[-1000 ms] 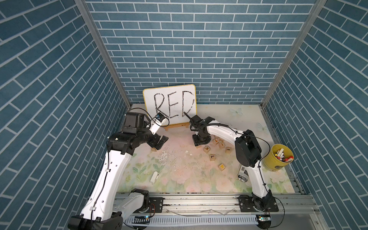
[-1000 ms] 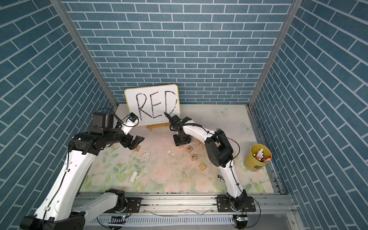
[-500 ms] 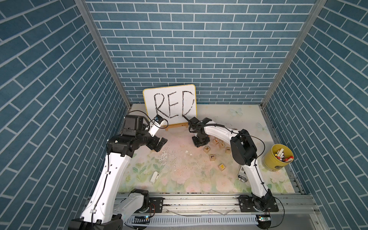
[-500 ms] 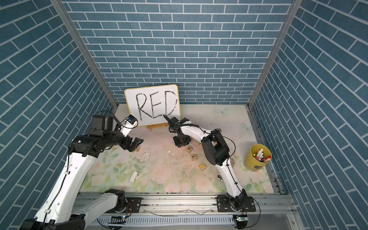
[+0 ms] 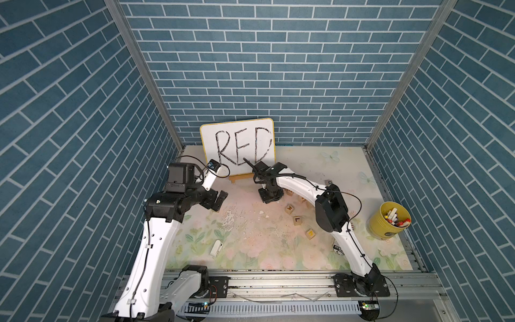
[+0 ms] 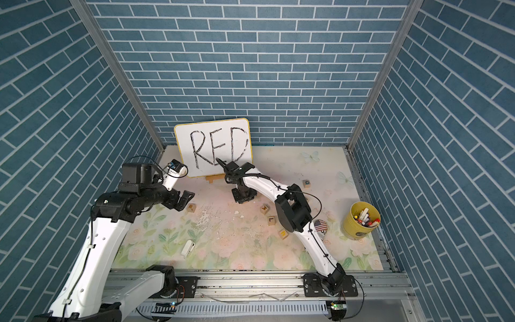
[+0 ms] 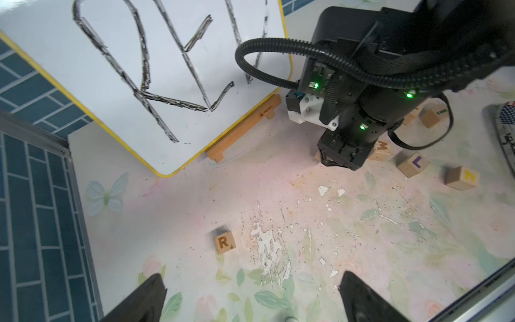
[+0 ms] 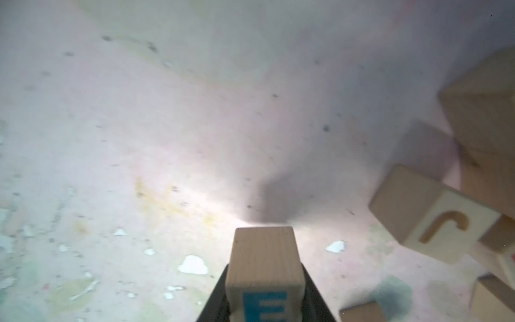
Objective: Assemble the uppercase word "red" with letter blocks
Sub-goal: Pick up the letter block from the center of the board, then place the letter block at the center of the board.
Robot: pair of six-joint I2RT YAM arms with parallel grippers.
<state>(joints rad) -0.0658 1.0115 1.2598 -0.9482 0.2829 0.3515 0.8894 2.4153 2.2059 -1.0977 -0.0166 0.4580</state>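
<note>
- Our right gripper (image 5: 269,198) is clamped on one wooden cube, the E block (image 8: 264,256), its E printed blue. It sits near the middle of the mat (image 6: 223,251); whether it touches the mat we cannot tell.
- At its 9 o'clock lies one R block (image 6: 191,207), orange-brown letter up. It is just beside our left gripper (image 7: 255,295), whose jaws stand wide apart.
- Toward 4 o'clock we count three loose cubes in a line: a brown W block (image 6: 265,208), a purple L block (image 6: 271,220) and a yellow-lettered block (image 6: 283,233).
- At 11 o'clock one whiteboard (image 6: 214,147) reads "RED".
- At 3 o'clock one yellow cup (image 6: 361,225) holds markers (image 6: 363,217).
</note>
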